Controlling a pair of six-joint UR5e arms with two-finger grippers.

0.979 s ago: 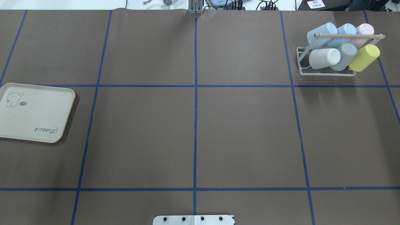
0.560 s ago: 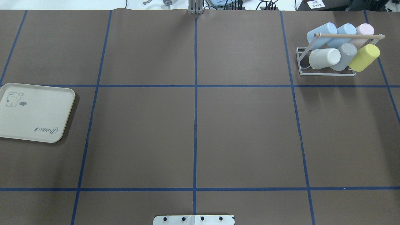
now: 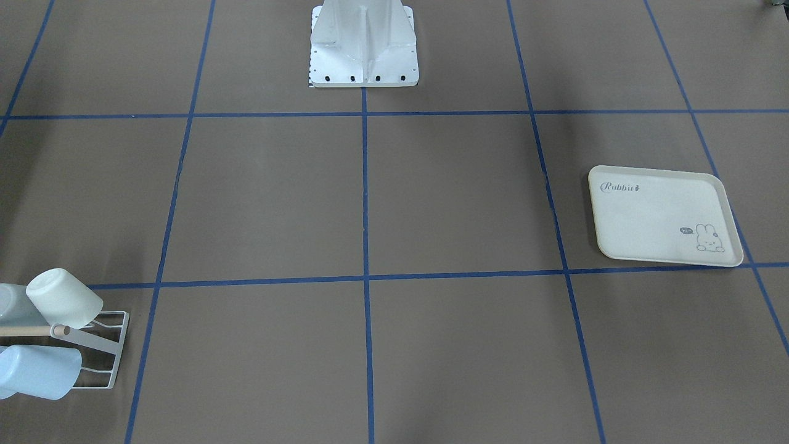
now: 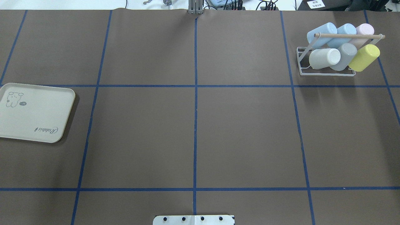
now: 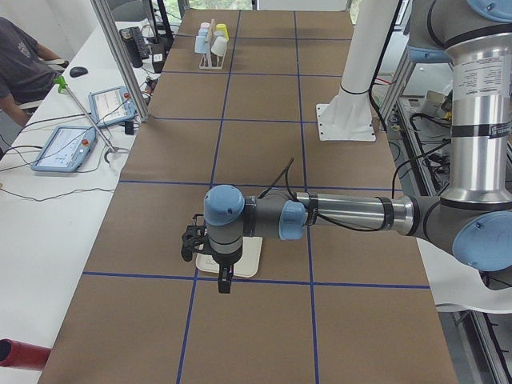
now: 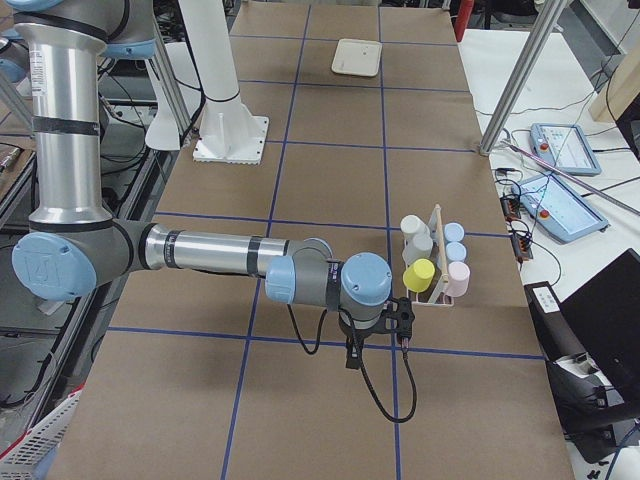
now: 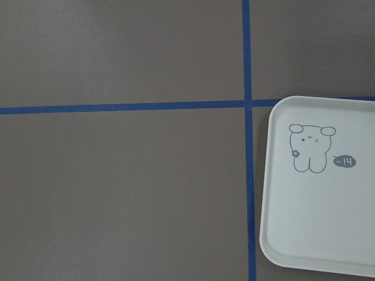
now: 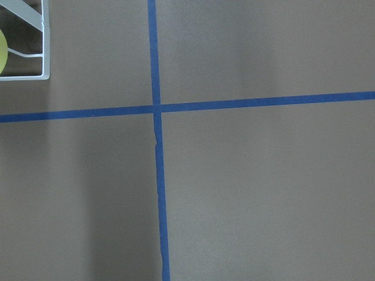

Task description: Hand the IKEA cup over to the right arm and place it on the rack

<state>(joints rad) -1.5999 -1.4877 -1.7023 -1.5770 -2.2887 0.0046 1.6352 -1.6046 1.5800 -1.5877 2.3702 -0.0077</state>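
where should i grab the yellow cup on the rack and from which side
Probably take the yellow cup across its side wall near the closed base, which sticks up and out past the rack's right end. Come from that open right side; the grey cup crowds its left.

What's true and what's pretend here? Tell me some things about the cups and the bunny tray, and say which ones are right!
1. Six cups sit on the rack. True.
2. The yellow cup lies on the tray. False: it sits on the rack.
3. The tray has a rabbit drawn on it. True.
4. The rack stands right beside the tray. False: they are at opposite ends of the table.
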